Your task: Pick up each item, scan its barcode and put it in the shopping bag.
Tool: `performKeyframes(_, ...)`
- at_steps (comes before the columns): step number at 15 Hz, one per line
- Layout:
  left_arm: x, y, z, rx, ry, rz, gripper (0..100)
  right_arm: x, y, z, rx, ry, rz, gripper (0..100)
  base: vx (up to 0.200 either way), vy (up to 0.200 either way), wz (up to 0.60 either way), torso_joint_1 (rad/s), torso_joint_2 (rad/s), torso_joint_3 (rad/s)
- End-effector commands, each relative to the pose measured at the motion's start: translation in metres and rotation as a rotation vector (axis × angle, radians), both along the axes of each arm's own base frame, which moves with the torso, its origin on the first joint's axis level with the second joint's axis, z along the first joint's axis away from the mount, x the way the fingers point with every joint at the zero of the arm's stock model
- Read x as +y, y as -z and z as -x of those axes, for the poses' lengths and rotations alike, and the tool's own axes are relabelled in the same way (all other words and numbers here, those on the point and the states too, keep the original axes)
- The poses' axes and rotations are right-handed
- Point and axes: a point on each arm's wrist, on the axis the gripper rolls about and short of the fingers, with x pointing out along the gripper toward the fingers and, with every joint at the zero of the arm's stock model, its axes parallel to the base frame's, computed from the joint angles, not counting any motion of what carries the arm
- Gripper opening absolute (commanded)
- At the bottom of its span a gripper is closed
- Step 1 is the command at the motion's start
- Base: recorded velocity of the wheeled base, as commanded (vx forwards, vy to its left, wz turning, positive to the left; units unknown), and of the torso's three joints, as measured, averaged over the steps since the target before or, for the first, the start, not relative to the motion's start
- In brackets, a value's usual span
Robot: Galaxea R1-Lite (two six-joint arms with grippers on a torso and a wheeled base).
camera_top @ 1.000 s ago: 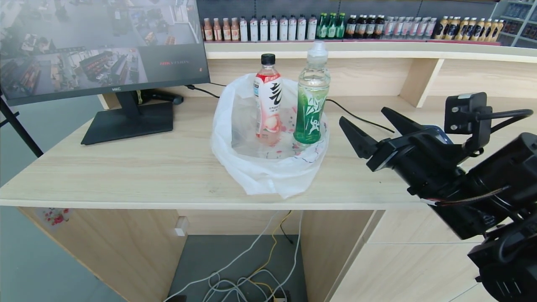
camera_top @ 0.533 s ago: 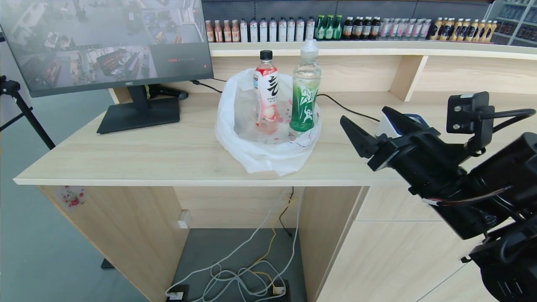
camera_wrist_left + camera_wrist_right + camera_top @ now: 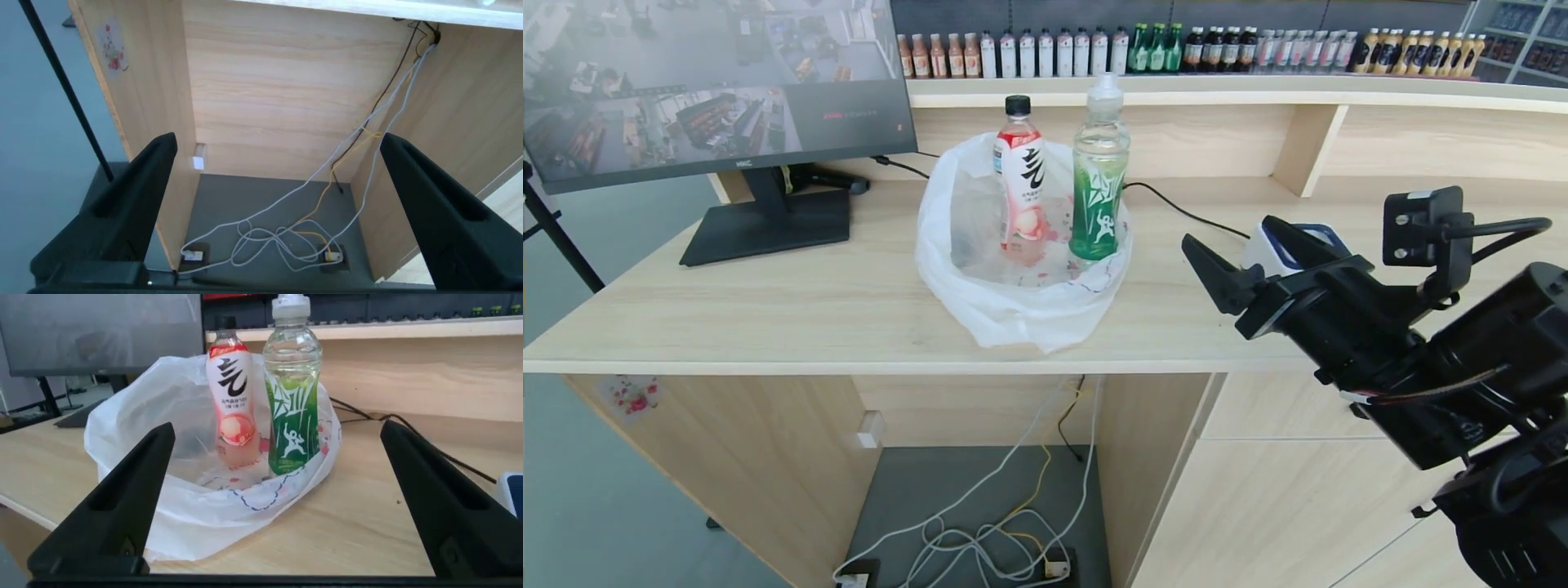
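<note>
A white plastic shopping bag (image 3: pixel 1013 314) sits on the wooden counter (image 3: pixel 792 314). Inside it stand two upright bottles: a pink-labelled bottle (image 3: pixel 1021 192) with a black cap and a green-labelled bottle (image 3: pixel 1098 175) with a white cap. Both bottles show again in the right wrist view, pink one (image 3: pixel 230 404) beside green one (image 3: pixel 292 400), in the bag (image 3: pixel 188 514). My right gripper (image 3: pixel 1245 257) hangs open and empty over the counter's front right, to the right of the bag. My left gripper (image 3: pixel 278 204) is open and empty below counter height, facing the recess under the counter.
A monitor (image 3: pixel 711 90) on a black stand occupies the counter's left. A white and blue scanner (image 3: pixel 1286 245) sits behind my right gripper, with a black cable (image 3: pixel 1184 214) running past the bag. Drink bottles (image 3: pixel 1176 51) line the back shelf. Loose cables (image 3: pixel 294 237) lie on the floor under the counter.
The head camera has shifted slightly, but the counter looks about as far away and its underside still shows. The bottles and bag stay put. My right gripper remains open in about the same pose.
</note>
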Motion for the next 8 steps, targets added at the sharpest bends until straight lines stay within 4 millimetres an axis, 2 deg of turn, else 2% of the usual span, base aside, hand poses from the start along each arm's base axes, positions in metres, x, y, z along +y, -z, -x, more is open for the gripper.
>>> performKeyframes(1, 0.0, 0.0, 0.0, 0.0, 0.002, 0.001, 100, -0.001, 0.002, 0.002, 0.004, -0.001, 0.003, 100, 0.0, -0.2, 0.0, 0.012, 0.02, -0.002)
performKeyframes(6, 0.0, 0.0, 0.0, 0.0, 0.002, 0.002, 100, -0.018, 0.006, -0.004, 0.026, 0.058, 0.0, 100, 0.0, -0.2, 0.0, 0.001, 0.0, 0.005)
performKeyframes(8, 0.0, 0.0, 0.0, 0.0, -0.001, 0.002, 100, -0.018, 0.006, -0.004, 0.027, 0.059, -0.003, 100, 0.0, -0.2, 0.0, 0.005, 0.0, 0.005)
